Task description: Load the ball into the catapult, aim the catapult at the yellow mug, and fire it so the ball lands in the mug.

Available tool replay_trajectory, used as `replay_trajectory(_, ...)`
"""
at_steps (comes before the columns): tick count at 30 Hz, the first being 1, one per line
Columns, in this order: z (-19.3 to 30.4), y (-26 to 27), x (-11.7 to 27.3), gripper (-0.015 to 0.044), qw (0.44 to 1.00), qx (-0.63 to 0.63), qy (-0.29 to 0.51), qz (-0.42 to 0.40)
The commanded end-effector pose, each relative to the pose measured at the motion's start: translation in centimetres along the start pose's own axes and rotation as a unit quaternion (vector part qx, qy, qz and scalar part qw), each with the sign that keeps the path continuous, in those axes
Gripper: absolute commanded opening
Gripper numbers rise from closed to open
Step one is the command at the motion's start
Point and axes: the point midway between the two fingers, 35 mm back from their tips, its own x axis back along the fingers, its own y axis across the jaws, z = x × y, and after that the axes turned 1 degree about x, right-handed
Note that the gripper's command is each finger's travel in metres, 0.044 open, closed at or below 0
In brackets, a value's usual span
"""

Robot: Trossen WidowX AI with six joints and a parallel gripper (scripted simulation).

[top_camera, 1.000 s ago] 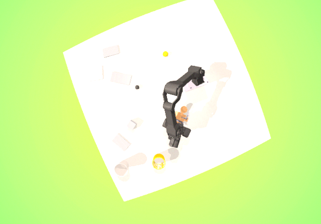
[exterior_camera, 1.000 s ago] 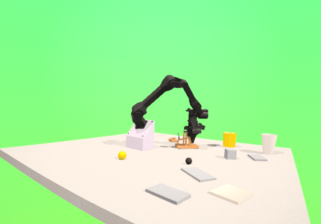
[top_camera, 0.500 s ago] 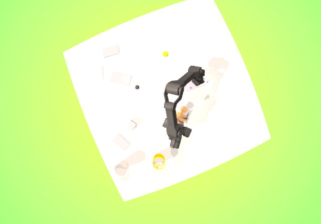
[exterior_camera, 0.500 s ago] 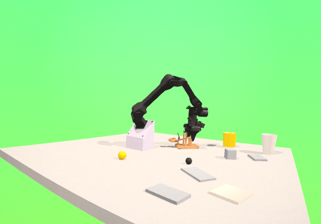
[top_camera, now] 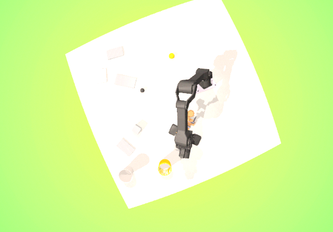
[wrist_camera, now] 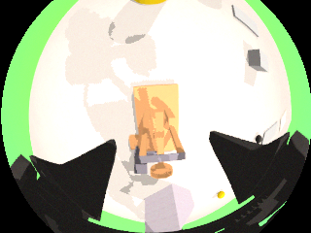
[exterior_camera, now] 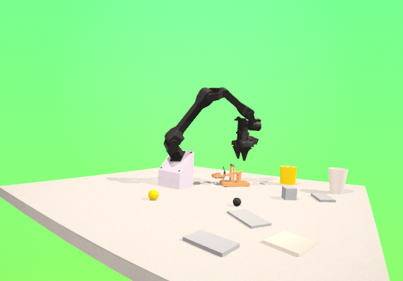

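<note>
The orange catapult (top_camera: 190, 113) (exterior_camera: 235, 184) (wrist_camera: 170, 94) stands upright on the table, its spoon end toward the robot base and its other end toward the mug. No ball shows in its spoon. My gripper (exterior_camera: 241, 159) (wrist_camera: 163, 137) is open and empty, pointing down above the catapult without touching it. The yellow mug (top_camera: 164, 160) (exterior_camera: 288, 175) (wrist_camera: 151, 1) stands upright beyond the catapult. A yellow ball (top_camera: 171, 55) (exterior_camera: 153, 194) (wrist_camera: 221, 194) lies on the table on the robot base's side. My arm hides part of the catapult in the top view.
A black ball (top_camera: 142, 90) (exterior_camera: 237, 201) lies near a flat grey slab (top_camera: 125, 80) (exterior_camera: 249, 218). A grey cube (top_camera: 137, 129) (exterior_camera: 289, 193) (wrist_camera: 254, 57), a pale cup (top_camera: 125, 176) (exterior_camera: 337, 180) and several other flat slabs stand or lie around the table. The pale robot base (exterior_camera: 175, 177) (wrist_camera: 167, 209) is behind the spoon.
</note>
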Motion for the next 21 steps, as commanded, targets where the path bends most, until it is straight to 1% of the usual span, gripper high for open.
replay_trajectory(1, -0.1, 0.2, 4.4, 0.044, 1.0, -0.005, -0.018, -0.003)
replay_trajectory(3, -0.1, 0.2, 4.7, 0.044, 1.0, -0.005, -0.019, -0.003)
replay_trajectory(4, -0.1, 0.0, 2.3, 0.0414, 1.0, -0.001, -0.008, 0.0)
replay_trajectory(6, -0.4, -1.8, 2.2, 0.0361, 1.0, -0.016, -0.013, -0.007)
replay_trajectory(8, -0.7, -4.8, 2.0, 0.0309, 0.999, -0.042, -0.021, -0.016)
replay_trajectory(9, -0.8, -6.3, 1.9, 0.03, 0.998, -0.055, -0.024, -0.02)
replay_trajectory(15, 0.2, -15.6, 0.3, 0.03, 0.989, -0.138, -0.037, -0.031)
replay_trajectory(21, 3.8, -24.5, -2.3, 0.03, 0.973, -0.225, -0.036, -0.027)
